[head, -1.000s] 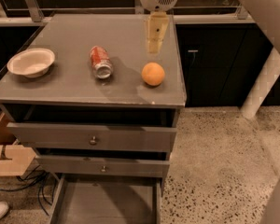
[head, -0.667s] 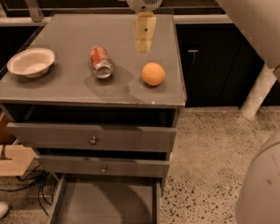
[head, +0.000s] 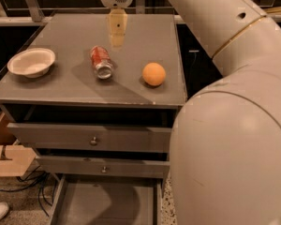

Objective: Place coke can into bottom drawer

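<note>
Red coke can [head: 101,62] near pincer [head: 116,41], not touching.

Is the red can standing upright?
No, the coke can lies on its side on the cabinet top, with the gripper hovering behind it.

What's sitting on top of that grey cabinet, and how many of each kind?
Bowl: 1
Coke can: 1
Orange: 1
Total: 3
The gripper hangs over the back of the cabinet top, behind the coke can.
</note>
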Controlling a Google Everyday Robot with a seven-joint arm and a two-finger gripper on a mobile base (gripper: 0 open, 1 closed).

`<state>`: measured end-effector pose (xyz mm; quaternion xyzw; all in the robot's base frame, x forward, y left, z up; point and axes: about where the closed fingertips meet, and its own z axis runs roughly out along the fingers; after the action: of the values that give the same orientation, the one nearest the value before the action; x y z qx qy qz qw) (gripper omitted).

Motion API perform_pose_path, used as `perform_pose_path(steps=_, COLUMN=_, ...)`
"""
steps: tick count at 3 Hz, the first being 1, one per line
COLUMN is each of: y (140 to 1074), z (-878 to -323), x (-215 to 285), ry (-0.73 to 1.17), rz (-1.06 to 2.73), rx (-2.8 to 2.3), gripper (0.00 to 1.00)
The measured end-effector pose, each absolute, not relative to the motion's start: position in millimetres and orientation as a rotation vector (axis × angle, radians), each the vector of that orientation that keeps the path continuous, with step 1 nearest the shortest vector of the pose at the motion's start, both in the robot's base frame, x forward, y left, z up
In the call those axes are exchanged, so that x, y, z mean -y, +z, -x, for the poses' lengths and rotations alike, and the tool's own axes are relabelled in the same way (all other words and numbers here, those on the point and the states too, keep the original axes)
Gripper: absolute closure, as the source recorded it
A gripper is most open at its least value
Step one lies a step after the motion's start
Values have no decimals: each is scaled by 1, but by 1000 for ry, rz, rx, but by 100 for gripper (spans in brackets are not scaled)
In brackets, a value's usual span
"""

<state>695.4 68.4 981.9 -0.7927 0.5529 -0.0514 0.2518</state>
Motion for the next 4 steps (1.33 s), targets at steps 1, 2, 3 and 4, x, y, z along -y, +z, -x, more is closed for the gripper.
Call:
perform_pose_path(steps=1, y=980, z=-698, x=-73, ry=-133, rz=2159, rx=-1501, gripper=0)
perform_pose_path(steps=2, y=960, z=-699, x=-92, ry=-95, rz=2224, rx=-1509, gripper=0)
perform_pose_path(steps=3, y=939, z=-701, x=-108, ry=-45, rz=2294, rx=-1511, gripper=0)
perform_pose_path(steps=4, y=939, z=-701, x=-108, ry=-45, rz=2294, rx=-1511, gripper=0)
